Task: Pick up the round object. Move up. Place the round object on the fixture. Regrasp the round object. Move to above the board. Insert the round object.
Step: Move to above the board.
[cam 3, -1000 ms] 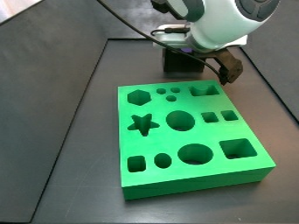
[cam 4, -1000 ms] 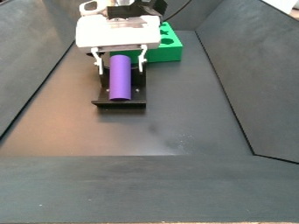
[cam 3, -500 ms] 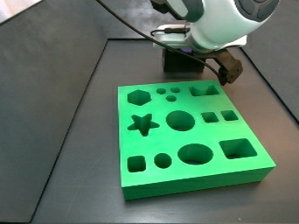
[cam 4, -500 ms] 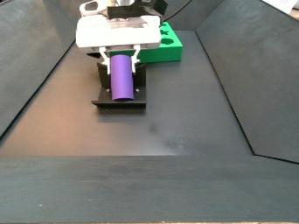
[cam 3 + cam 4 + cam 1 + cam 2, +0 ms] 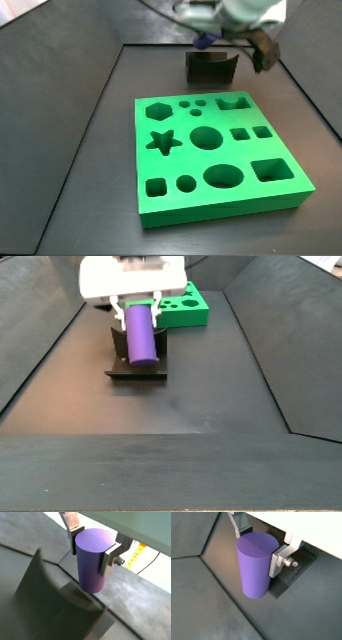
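Here, in both wrist views, the end effector [image 5: 93, 548] was clamped on the round object [image 5: 92, 559], its silver fingers [image 5: 280, 559] pressed against opposite sides near one flat end. In a side view the round object [image 5: 140, 330] hung above the fixture [image 5: 138, 364], held by the end effector [image 5: 140, 306], with the board [image 5: 191, 308] behind. In a side view the board [image 5: 214, 153] lay on the floor, the fixture [image 5: 210, 68] just past its far edge, under the end effector [image 5: 227, 35].
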